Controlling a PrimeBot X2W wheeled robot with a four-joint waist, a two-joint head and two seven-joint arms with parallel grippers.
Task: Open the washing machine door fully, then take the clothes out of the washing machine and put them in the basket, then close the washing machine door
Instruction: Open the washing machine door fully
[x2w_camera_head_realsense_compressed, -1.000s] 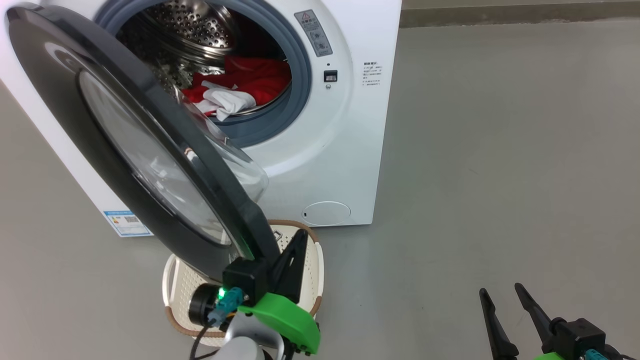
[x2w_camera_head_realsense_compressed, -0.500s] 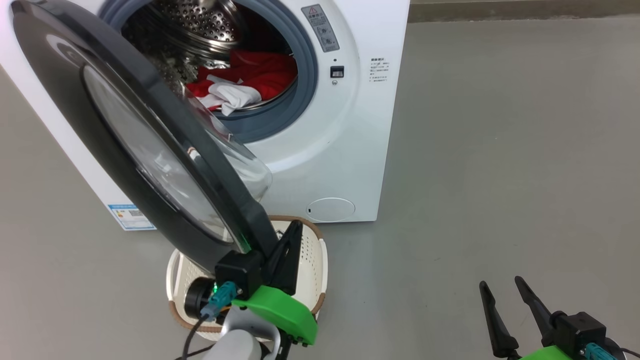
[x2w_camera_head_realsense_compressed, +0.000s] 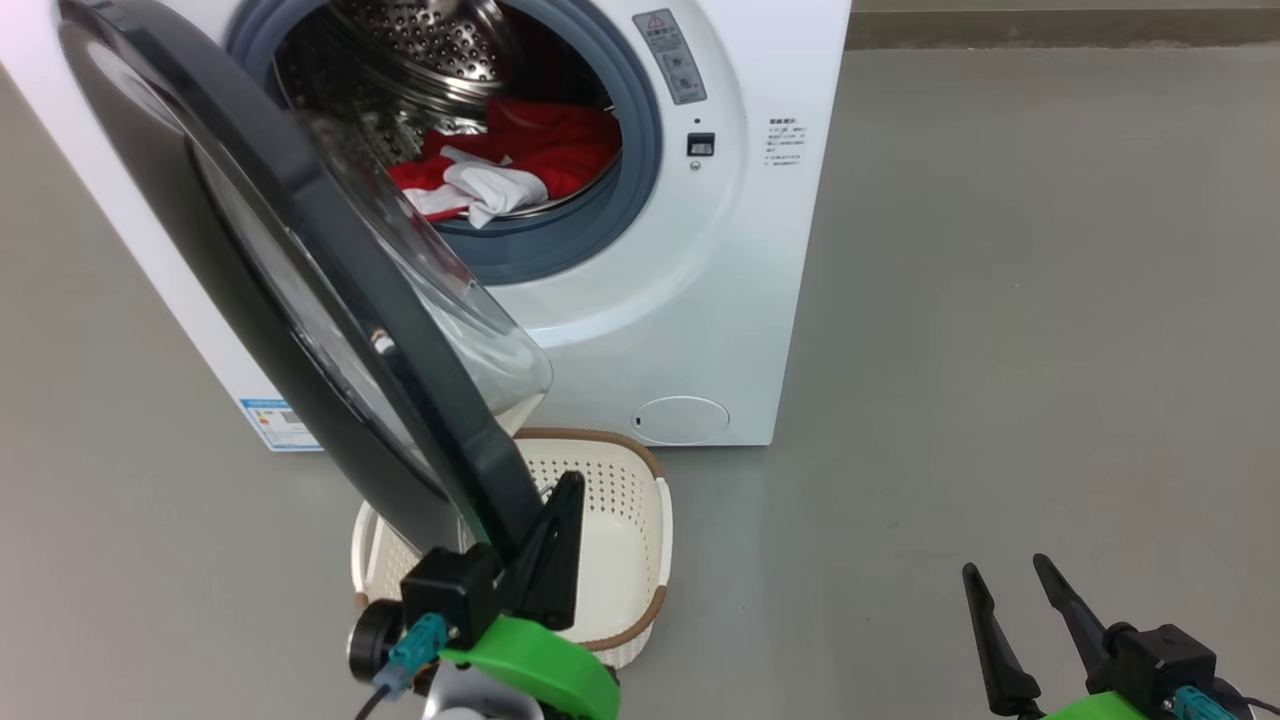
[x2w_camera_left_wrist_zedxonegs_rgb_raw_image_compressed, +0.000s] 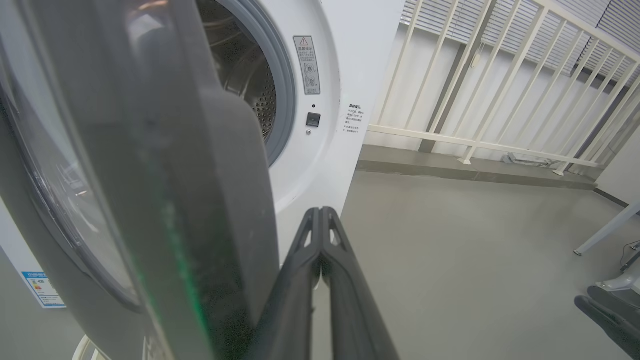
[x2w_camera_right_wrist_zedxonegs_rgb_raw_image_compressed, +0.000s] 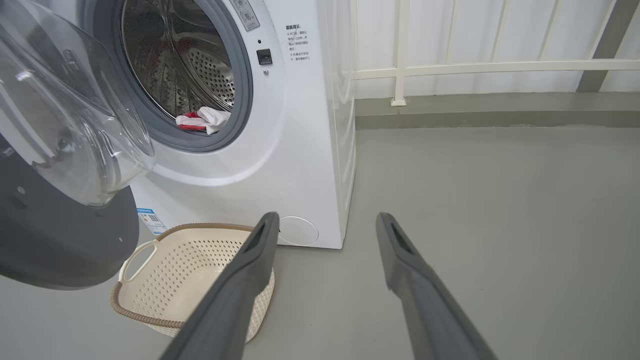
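Left claw (x2w_camera_left_wrist_zedxonegs_rgb_raw_image_compressed: 320, 216): my dark fingers pressed together, gripping nothing.
Door: large round glossy black-rimmed door (x2w_camera_head_realsense_compressed: 300, 230) with bulging clear glass bowl, ajar, edge just left of my claw.
Basket: cream-white perforated plastic basket (x2w_camera_head_realsense_compressed: 615, 500), brown-rimmed, below my claw.
Machine: big white boxy washing machine (x2w_camera_head_realsense_compressed: 680, 300), ahead.
Clothes: bright red and white fabric clothes (x2w_camera_head_realsense_compressed: 550, 150) in its drum (x2w_camera_head_realsense_compressed: 420, 40), ahead and above.
Right claw (x2w_camera_right_wrist_zedxonegs_rgb_raw_image_compressed: 325, 222): well to the right, fingers spread, empty.

Clothes (x2w_camera_head_realsense_compressed: 540, 150) lie in the washing machine (x2w_camera_head_realsense_compressed: 700, 330) — basket (x2w_camera_head_realsense_compressed: 625, 490) before it, beneath the door (x2w_camera_head_realsense_compressed: 330, 250).
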